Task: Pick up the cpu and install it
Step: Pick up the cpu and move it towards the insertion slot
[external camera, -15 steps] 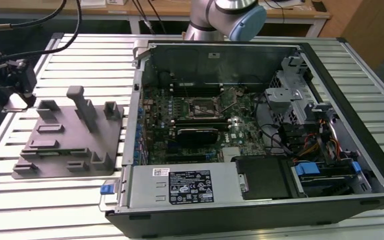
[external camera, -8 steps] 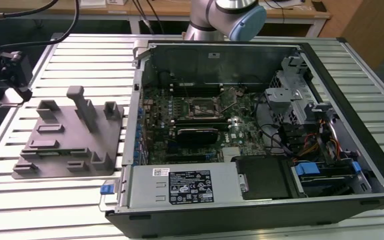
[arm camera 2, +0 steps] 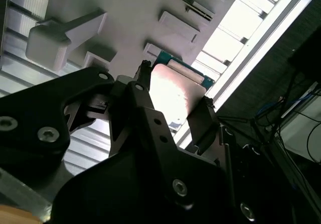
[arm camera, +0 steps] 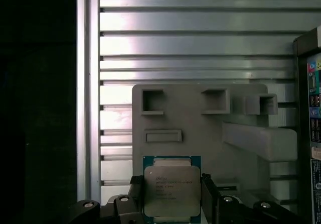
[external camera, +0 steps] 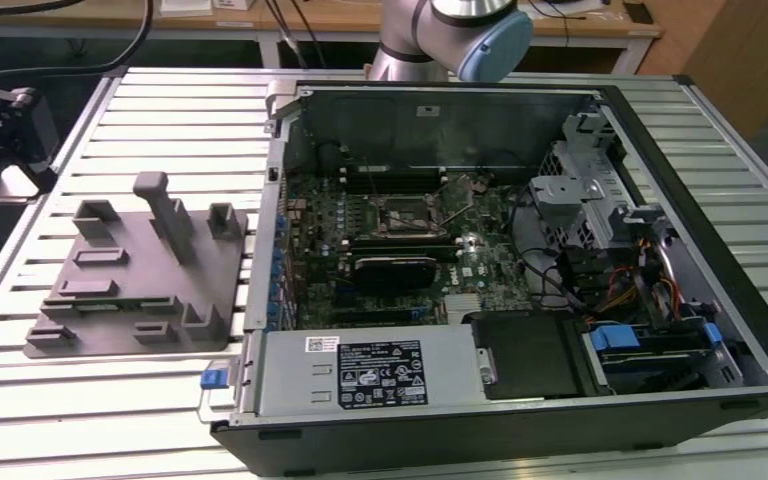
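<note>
**Silver-topped cpu clamped in the hand, high over the fixture**

Black fingers point(arm camera: 137, 194) press on two opposite edges of the cpu point(arm camera: 172, 190). The hand point(arm camera: 172, 196) is clenched on it, with the chip flat and its metal top facing the first wrist view. Beneath it, well apart, lies the grey fixture block point(arm camera: 200, 123) on the slatted worktop point(arm camera: 200, 43). The socket point(external camera: 404, 212) sits inside the open computer case point(external camera: 451, 125) — on the exterior view's right of that block, so the chip's seat lies off to that side.

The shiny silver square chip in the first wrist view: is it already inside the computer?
No, the shiny silver square cpu sits between the fingers of the black gripper over the grey plastic fixture block.
</note>
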`<state>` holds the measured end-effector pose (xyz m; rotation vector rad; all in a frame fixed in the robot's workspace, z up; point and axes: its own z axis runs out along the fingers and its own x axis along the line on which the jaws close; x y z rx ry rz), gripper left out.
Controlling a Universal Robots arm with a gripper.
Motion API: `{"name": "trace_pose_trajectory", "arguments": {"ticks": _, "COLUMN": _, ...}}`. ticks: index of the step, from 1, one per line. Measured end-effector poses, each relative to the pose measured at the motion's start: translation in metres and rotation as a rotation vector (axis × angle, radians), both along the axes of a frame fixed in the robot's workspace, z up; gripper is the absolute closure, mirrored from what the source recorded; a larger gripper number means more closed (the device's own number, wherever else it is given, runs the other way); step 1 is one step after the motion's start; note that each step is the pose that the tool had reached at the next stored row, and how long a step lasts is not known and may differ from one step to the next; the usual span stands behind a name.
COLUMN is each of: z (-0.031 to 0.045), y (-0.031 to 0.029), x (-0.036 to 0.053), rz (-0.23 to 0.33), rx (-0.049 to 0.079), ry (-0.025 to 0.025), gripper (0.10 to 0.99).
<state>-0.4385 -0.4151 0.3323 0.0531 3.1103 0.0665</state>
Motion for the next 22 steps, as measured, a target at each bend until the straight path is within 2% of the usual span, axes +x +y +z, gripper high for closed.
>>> {"name": "trace_pose_trajectory", "arguments": {"ticks": 22, "z": 0.0333, "y": 0.0, "x": 0.0, "rz": 0.0, "rx": 0.0, "ry": -0.0011, "gripper": 0.545}}
